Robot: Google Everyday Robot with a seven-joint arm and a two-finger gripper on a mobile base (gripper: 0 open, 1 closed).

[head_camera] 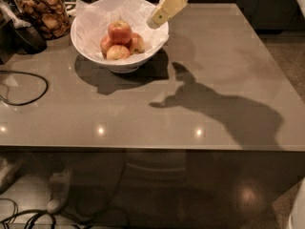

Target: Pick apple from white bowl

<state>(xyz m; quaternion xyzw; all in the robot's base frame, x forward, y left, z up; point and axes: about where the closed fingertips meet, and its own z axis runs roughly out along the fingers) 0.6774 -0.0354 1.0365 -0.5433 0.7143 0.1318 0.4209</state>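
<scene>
The white bowl stands at the back left of the table, lined with crumpled white paper. It holds several apples. The reddest apple sits on top of the pile, with paler yellow-pink apples below it. My gripper hangs above the bowl's right rim, up and to the right of the apple, and does not touch it. Its pale yellow fingers point down and to the left, toward the bowl.
A glass jar of brown snacks stands left of the bowl, with a dark object in front of it. A black cable loops on the table's left. The arm's shadow falls across the grey table.
</scene>
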